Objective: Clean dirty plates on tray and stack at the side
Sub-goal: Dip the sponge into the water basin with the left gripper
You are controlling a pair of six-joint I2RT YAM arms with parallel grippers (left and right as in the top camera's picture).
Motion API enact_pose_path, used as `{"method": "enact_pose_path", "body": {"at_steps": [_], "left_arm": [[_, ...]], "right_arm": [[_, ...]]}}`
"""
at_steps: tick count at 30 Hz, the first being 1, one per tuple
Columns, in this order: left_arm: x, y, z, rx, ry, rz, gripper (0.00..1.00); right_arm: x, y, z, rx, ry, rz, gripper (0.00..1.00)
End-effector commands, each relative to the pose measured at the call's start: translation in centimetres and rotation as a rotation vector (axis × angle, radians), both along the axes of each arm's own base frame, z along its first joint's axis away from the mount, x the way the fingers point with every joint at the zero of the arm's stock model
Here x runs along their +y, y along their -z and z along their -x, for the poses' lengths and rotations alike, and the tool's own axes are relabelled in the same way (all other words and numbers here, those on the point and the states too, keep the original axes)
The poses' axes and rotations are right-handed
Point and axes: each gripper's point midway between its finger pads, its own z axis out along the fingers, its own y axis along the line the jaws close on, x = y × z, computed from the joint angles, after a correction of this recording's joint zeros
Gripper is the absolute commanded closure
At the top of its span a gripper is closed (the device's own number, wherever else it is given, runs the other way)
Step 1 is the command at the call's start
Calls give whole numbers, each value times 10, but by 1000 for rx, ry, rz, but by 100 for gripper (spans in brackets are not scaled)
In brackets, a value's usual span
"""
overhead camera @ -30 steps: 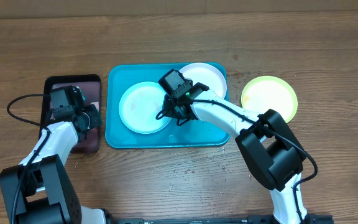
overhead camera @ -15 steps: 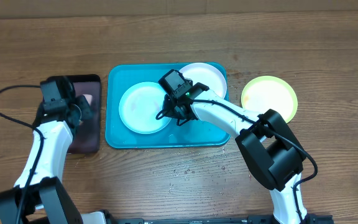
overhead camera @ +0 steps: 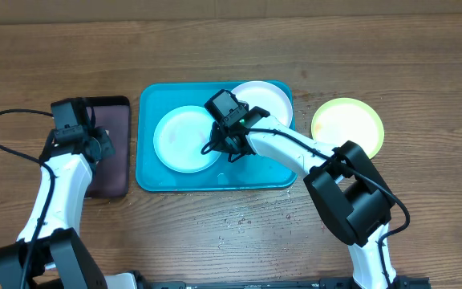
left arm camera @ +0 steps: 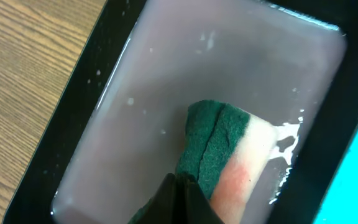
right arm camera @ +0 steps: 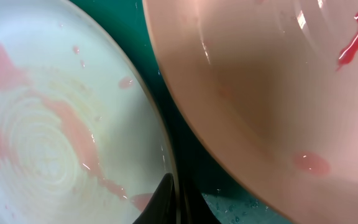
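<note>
Wood-grain bench [overhead camera: 215, 40], left hand [left arm camera: 178, 186] clamped on sponge [left arm camera: 213, 143] in black tray [left arm camera: 73, 106] at 9 o'clock, right hand [right arm camera: 171, 186] pinching rim of light blue plate [right arm camera: 55, 124]

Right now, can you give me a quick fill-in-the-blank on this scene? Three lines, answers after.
1. The yellow-green plate sits on the bare ___, outside the teal tray.
2. The teal tray holds ___ plates: the light blue plate and the white plate.
3. The left gripper is shut on a green ___ over the black tray.

Missing words: tabletop; two; sponge.
</note>
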Motion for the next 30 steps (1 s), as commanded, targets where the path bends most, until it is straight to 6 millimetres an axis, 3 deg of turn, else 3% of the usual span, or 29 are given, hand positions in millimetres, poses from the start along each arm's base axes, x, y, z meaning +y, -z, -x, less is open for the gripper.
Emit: {"method": "enact_pose_path", "body": {"at_steps": [1, 2, 6, 15, 23, 30], "left_arm": [[8, -3, -2, 4, -19, -36, 79], [8, -3, -2, 3, -17, -31, 73], [-2, -1, -6, -10, 13, 19, 69], [-7, 6, 0, 23, 22, 48, 64], [-37, 44, 7, 124, 176, 181, 72], [-37, 69, 18, 216, 178, 196, 73]], "right_arm": [[-6, 11, 7, 23, -15, 40, 96], [-6, 11, 7, 23, -15, 40, 96], [-6, 11, 7, 23, -15, 40, 96], [-6, 11, 7, 23, -15, 40, 96], [-6, 11, 7, 23, -15, 40, 96], [-6, 11, 7, 23, -15, 40, 96]]}}
